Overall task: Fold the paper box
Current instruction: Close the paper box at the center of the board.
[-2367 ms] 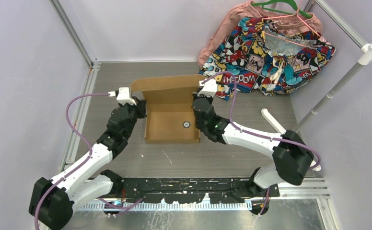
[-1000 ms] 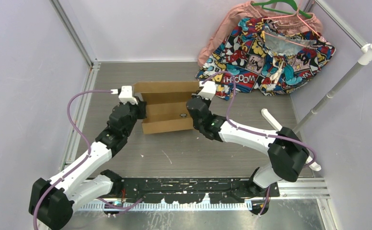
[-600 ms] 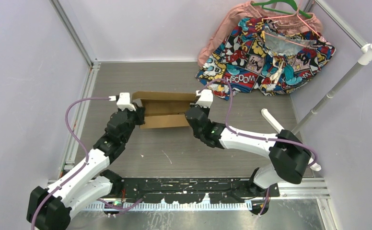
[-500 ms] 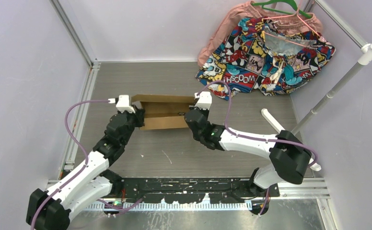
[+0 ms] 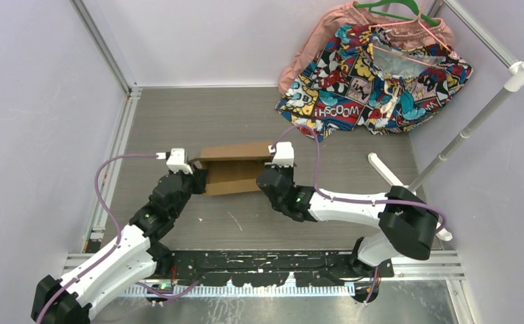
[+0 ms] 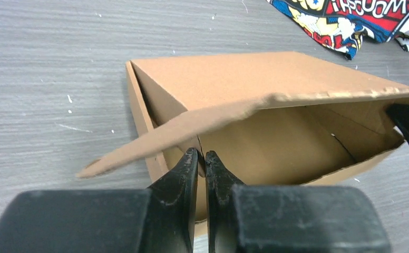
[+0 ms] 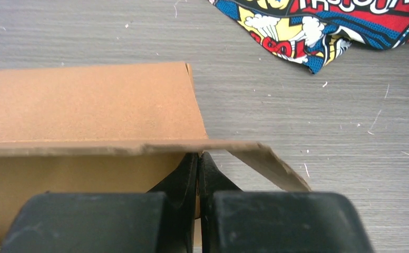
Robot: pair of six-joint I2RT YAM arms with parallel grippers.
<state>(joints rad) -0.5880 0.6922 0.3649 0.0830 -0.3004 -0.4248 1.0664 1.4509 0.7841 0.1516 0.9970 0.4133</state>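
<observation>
Location: the paper box (image 5: 232, 169) sits on the grey table (image 5: 198, 115), just in front of the two arms and between their grippers. It is well apart from the comic-print cloth (image 5: 374, 74) at the far right.
Box state: we see its lid (image 6: 255, 79) hinged over from the far wall and hanging tilted above the tray, with the near side gaping.
Left gripper: the left gripper (image 6: 201, 155) has its jaws drawn almost together. Its tips are up against the box's left end, under the lid's edge.
Right gripper: the right gripper (image 7: 198, 158) is pressed closed, with its tips tucked beneath the lid's right end.
Reason for the hold: we judge that a gripper at each end keeps the lid level for lowering, so that it does not skew.
Side tabs: the left tab (image 6: 134, 155) and the right tab (image 7: 265, 166) splay outside the walls. We judge they need tucking inside before the lid can seat.
Hard to tell: we cannot make out whether either pair of jaws pinches cardboard or merely touches it.
Hidden: from above, the arms cover both ends of the box. The right wrist view cuts off its left part, and in both wrist views the fingers block the near wall.
</observation>
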